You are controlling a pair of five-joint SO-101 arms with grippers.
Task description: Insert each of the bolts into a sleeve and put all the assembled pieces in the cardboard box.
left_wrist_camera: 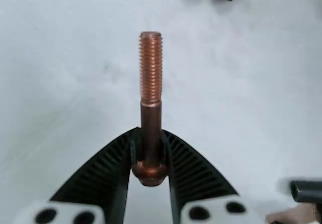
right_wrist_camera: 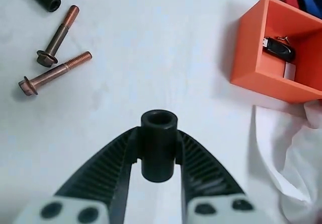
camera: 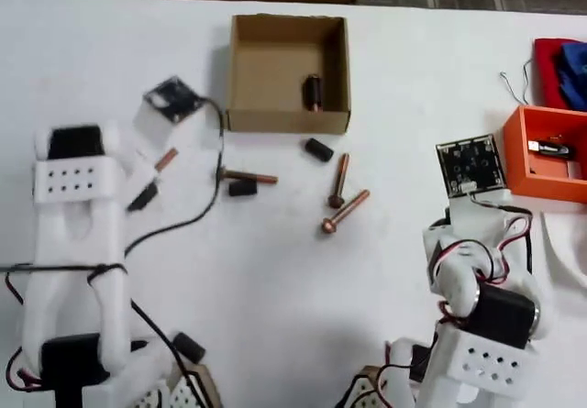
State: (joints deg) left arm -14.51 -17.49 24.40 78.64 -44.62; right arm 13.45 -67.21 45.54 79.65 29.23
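My left gripper [left_wrist_camera: 150, 158] is shut on a copper bolt [left_wrist_camera: 151, 98] by its head end, with the threaded shaft sticking out ahead over the white table. In the high view that bolt [camera: 166, 159] shows at the left arm's tip, left of the cardboard box [camera: 287, 119]. My right gripper [right_wrist_camera: 158, 156] is shut on a black sleeve [right_wrist_camera: 158, 143], bore facing outward. One assembled piece [camera: 313, 93] lies inside the box. Two loose bolts [camera: 340, 181] [camera: 345, 211] lie mid-table, a third bolt [camera: 248, 177] beside a sleeve [camera: 242, 188], and another sleeve [camera: 318, 149] lies in front of the box.
An orange box [camera: 550, 156] with a small black item stands at the right edge, a white cloth [right_wrist_camera: 297, 158] beside it. A black cable [camera: 183, 220] curls across the table by the left arm. A further sleeve [camera: 188, 346] lies near the left arm's base.
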